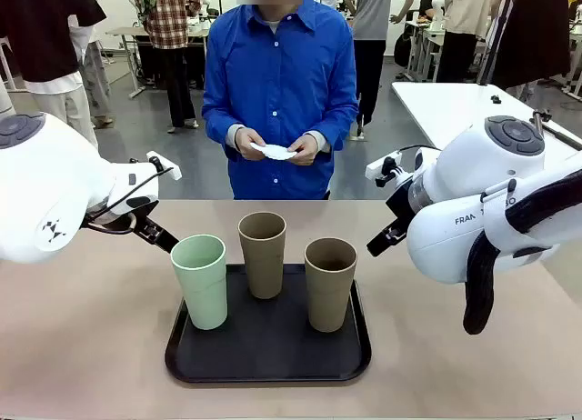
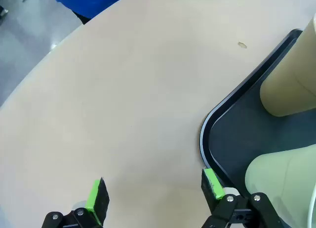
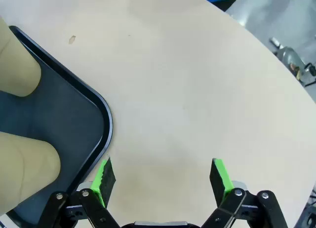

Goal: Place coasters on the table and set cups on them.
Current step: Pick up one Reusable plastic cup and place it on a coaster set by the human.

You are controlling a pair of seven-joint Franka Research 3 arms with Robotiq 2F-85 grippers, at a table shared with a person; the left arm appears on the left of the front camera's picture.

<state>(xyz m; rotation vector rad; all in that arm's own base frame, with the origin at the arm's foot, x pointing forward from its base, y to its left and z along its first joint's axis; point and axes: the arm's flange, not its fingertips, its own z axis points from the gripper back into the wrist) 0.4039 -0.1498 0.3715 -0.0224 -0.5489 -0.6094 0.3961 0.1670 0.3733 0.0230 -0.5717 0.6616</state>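
Observation:
Three cups stand upright on a black tray [image 1: 268, 352] on the beige table [image 1: 82, 338]: a mint green cup [image 1: 200, 279] at the left, a tan cup [image 1: 262, 253] behind the middle and another tan cup [image 1: 330, 282] at the right. Across the table a person in a blue shirt holds the white coasters [image 1: 273, 151] in both hands. My left gripper [image 2: 154, 192] is open over bare tabletop just left of the tray's corner [image 2: 207, 132]. My right gripper [image 3: 163, 178] is open above the table beside the tray's right corner [image 3: 101, 114]. Neither holds anything.
Bare tabletop lies to the left, right and far side of the tray. A white table [image 1: 455, 106] stands behind at the right. Other people stand in the background.

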